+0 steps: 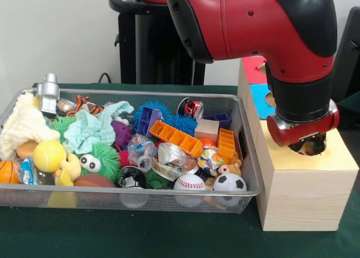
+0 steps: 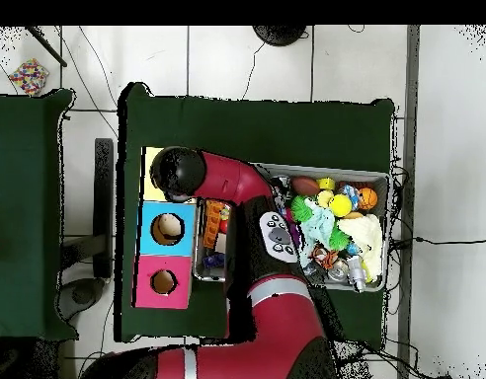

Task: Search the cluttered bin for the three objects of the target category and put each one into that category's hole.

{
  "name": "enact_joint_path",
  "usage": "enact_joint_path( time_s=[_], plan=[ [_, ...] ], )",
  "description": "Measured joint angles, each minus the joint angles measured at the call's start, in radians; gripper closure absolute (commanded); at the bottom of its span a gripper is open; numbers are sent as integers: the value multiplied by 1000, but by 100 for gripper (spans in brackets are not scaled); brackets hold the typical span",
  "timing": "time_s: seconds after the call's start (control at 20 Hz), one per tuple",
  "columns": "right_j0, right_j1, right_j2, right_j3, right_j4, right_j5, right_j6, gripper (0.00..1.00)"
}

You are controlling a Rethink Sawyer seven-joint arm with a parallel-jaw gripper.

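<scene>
The wire mesh bin [image 1: 252,157] is full of toys; it also shows in the overhead view [image 2: 383,180]. One white paper wad with coloured dots [image 1: 210,159] lies in it near the right end, beside an orange block. The yellow-topped wooden box [image 1: 337,157] stands right of the bin. My gripper [image 1: 306,146] hangs low over the yellow top, right where the hole lies, and hides part of the hole. A small colourful patch shows at the gripper's tip; I cannot tell what it is. In the overhead view the arm's end [image 2: 178,170] covers most of the yellow top [image 2: 149,163].
Blue-topped [image 1: 260,98] and red-topped [image 1: 254,67] boxes stand behind the yellow one, holes showing from above [image 2: 167,229] [image 2: 164,282]. The bin holds balls, a cream cloth [image 1: 19,129], a mint cloth [image 1: 90,129] and orange blocks. A small dotted object [image 2: 30,74] lies off the table.
</scene>
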Motion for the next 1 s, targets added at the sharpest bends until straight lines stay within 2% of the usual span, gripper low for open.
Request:
enact_joint_path(
  time_s=[0.8,0.85,1.0],
  plan=[
    [-7,-6,5,8,-1,2,0,0],
    [-10,-8,5,9,-2,7,0,100],
    [-16,-11,4,10,-2,15,0,100]
  ],
)
